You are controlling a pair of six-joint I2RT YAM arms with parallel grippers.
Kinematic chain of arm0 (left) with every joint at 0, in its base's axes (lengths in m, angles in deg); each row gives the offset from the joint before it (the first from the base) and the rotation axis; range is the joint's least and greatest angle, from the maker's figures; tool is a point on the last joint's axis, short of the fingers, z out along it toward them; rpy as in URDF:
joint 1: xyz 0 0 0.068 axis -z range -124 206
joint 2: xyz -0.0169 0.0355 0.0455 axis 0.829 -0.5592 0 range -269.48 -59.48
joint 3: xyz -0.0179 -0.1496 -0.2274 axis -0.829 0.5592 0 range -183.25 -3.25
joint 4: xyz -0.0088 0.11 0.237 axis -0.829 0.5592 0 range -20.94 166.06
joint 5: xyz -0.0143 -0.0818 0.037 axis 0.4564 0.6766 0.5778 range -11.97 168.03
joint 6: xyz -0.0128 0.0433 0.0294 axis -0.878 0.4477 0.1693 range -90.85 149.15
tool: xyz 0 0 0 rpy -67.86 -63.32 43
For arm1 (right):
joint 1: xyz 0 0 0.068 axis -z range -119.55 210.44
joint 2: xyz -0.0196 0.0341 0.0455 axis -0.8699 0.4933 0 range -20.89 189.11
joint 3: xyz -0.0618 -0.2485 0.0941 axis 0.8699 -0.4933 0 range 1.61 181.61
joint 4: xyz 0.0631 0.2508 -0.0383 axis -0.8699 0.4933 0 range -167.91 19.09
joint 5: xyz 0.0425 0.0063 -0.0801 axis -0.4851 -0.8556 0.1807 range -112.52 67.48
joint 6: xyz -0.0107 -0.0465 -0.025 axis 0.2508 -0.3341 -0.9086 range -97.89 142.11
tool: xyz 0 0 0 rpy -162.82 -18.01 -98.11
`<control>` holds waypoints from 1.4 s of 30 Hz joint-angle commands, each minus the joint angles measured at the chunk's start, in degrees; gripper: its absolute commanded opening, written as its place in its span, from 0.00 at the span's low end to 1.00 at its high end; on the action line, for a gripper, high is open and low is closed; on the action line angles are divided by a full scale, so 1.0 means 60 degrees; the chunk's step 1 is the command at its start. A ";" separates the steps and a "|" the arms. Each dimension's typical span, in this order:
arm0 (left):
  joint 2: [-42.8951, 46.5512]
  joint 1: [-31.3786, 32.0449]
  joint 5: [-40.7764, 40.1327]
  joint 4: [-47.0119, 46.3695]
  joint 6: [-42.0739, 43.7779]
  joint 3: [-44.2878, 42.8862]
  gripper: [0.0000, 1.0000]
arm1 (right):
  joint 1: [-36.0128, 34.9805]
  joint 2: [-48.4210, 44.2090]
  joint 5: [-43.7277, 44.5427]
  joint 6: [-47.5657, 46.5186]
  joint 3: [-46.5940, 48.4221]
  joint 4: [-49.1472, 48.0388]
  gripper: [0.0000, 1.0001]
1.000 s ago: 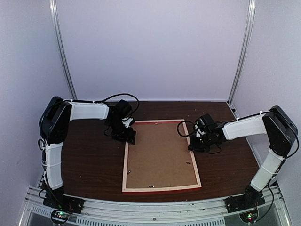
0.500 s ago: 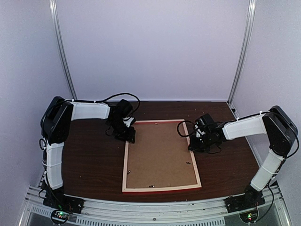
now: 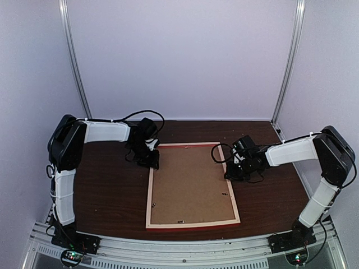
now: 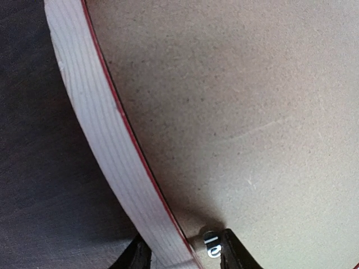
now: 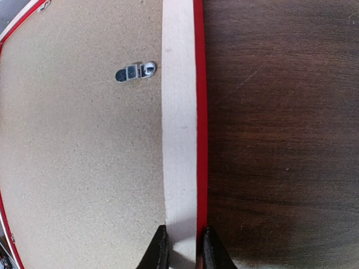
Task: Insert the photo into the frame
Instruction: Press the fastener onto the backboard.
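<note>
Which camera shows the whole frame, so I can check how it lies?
Top external: the frame shows whole, lying back-up on the table, backing board in it. Left wrist shows only a stretch of its left rail; right wrist only a stretch of the right rail, between the fingertips of the right gripper, and bits of two other rails.

Robot lab booth: plain lilac panel walls, aluminium uprights, dark wooden table.

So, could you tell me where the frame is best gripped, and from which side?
Take a thin side rail of the frame, from straight above, astride it like the right hand. It lies flat, back up, and the backing board fills its middle, so only the narrow rails offer a grip.
</note>
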 commanded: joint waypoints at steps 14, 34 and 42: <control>-0.0147 -0.0071 -0.0251 -0.0719 -0.0336 0.0679 0.31 | -0.0077 0.0771 -0.0586 0.0211 -0.0200 -0.0348 0.05; 0.0080 -0.0071 0.0021 -0.1685 -0.1258 0.1343 0.39 | -0.0216 0.0770 -0.0595 0.0281 -0.0200 -0.0427 0.05; 0.0310 -0.0071 -0.0087 -0.1592 -0.1258 0.1733 0.29 | -0.0222 0.0798 -0.0596 0.0258 -0.0129 -0.0403 0.05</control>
